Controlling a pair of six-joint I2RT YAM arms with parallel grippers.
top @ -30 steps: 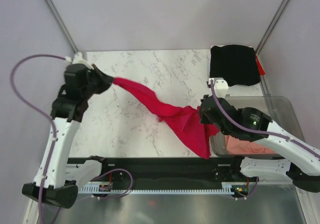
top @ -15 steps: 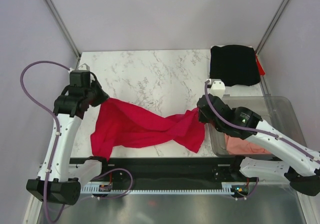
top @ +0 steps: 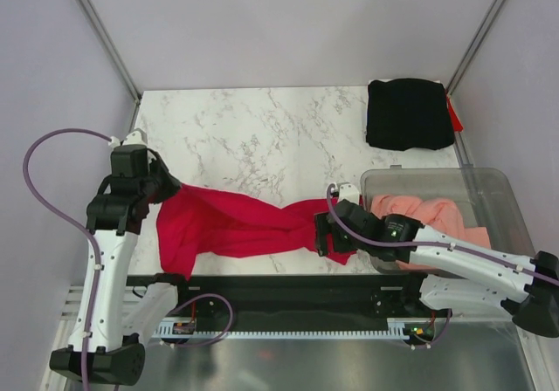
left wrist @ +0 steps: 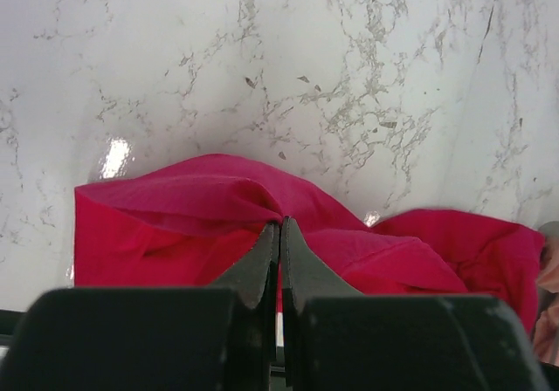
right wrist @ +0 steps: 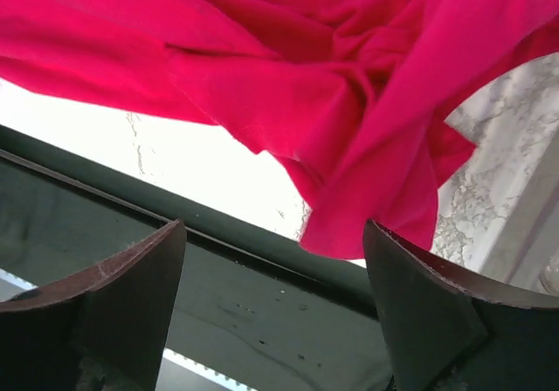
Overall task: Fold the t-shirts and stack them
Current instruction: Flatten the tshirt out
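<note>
While pinched at one end, shown as a crumpled crimson shirt (top: 244,225) twisted into a long band left of the bin (top: 493,181).

Lies on the table (top: 262,129) from just beside the bin's left wall outward, spread wider at the end away from the bin and bunched into folds at the end near it. Clamped at a raised fold on the far-from-bin end by the left gripper (left wrist: 279,234), fingers pressed tight together. Lies rumpled just ahead of the right gripper (right wrist: 272,234), jaws spread wide and holding nothing, just left of the bin. Behind the bin, a black shirt (top: 409,113) lying as a flat square; inside the bin, a salmon-pink shirt (top: 419,216) heaped loose.
</note>
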